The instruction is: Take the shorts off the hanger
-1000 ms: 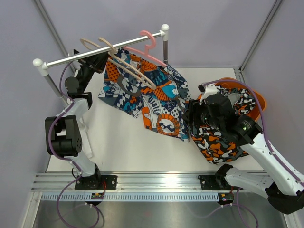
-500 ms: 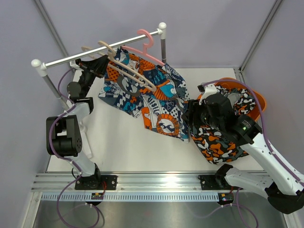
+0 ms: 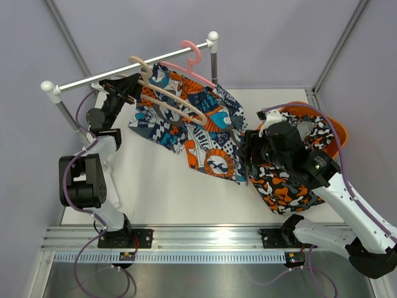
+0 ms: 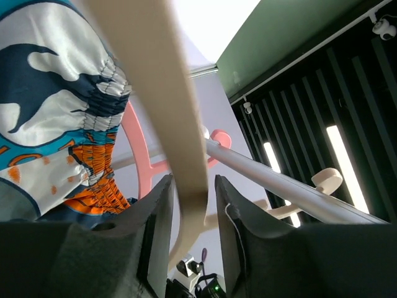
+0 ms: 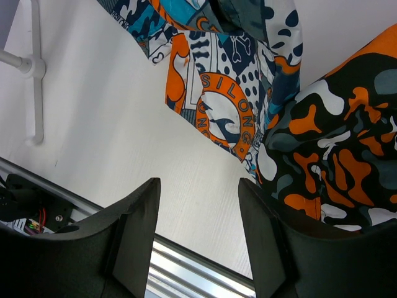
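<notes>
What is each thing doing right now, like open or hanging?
blue print shorts, hanging on pink hanger
camouflage shorts, off, lying over orange basket
beige hanger, being let go by left end effector
pink hanger, hooked on rail
left end effector, opening around beige hanger
right end effector, open, empty

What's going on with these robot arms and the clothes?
The left gripper lets go of a beige hanger at the rail, with the blue print shorts on the pink hanger behind it, not yet off. The right gripper is open and empty above the table, beside the camouflage shorts, which lie in an orange basket.
</notes>
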